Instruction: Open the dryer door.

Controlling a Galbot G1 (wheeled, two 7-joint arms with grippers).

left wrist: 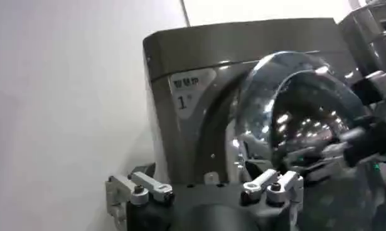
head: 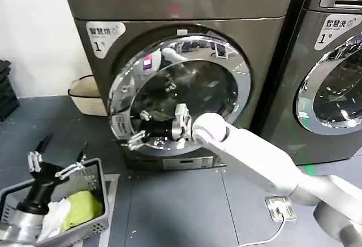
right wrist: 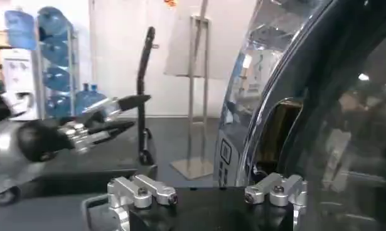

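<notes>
Nearest me, my left gripper (head: 56,159) hangs spread and empty over the grey slatted plastic basket (head: 96,190), parked clear of the swing path. My right gripper (head: 151,135), fingers spread, sits at the lower-left chrome rim of the round tinted-glass dryer door (head: 186,91), which stands slightly ajar from the bronze-grey metal dryer (head: 169,9). I judge there is open floor leftward for pulling.

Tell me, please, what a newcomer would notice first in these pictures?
The dryer door, a chrome ring around dark glass, dominates the front of the bronze-grey dryer. The right gripper reaches across to the door's lower left edge, while the left gripper waits with open jaws over a grey basket of cloths.
</notes>
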